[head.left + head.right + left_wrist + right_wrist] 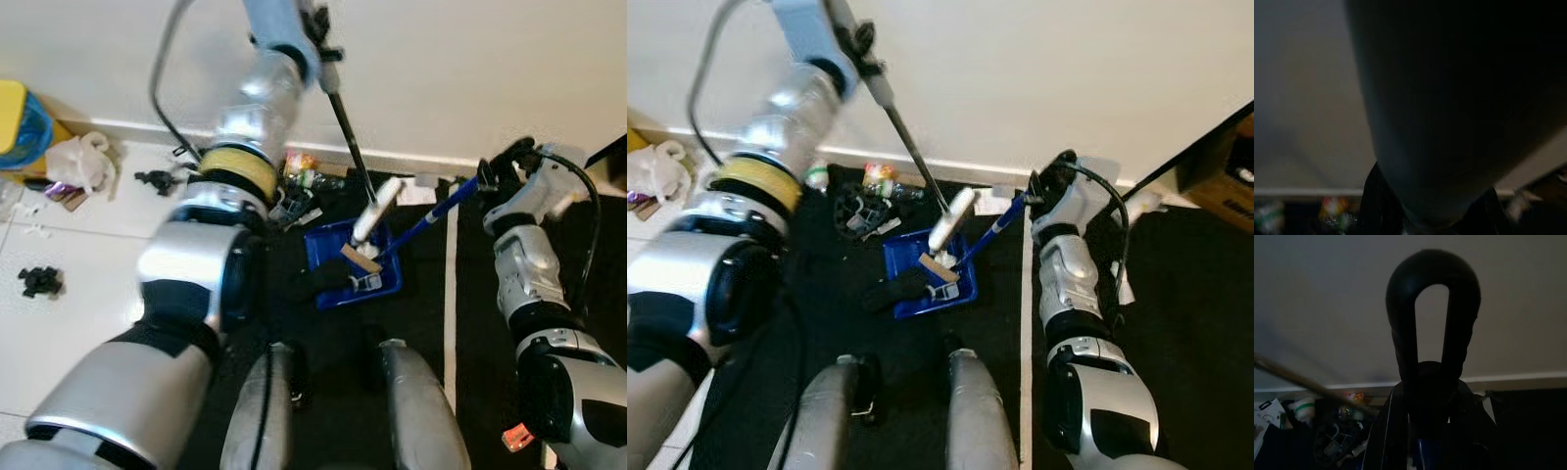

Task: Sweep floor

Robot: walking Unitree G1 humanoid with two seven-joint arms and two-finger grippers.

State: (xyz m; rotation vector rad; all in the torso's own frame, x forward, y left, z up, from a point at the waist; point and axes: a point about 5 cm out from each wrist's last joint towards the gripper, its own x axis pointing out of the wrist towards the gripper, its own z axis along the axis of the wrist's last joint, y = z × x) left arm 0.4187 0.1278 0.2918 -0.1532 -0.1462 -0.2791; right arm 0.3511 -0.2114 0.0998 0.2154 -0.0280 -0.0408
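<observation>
A plain pale wall (470, 69) meets white floor tiles (69, 323).

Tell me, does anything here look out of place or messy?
Yes. Small litter lies scattered on the dark mat by the baseboard, behind the blue dustpan. A black scrap and a crumpled white bag sit loose on the white tiles.

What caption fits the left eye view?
Right hand holds blue dustpan handle; left hand grips thin dark broom pole above it.

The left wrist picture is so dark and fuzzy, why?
In the left wrist view a big dark shape sits very close to the lens, out of focus and shaded; the litter by the wall is blurred. The left eye view is bright, the blue dustpan sharp.
</observation>
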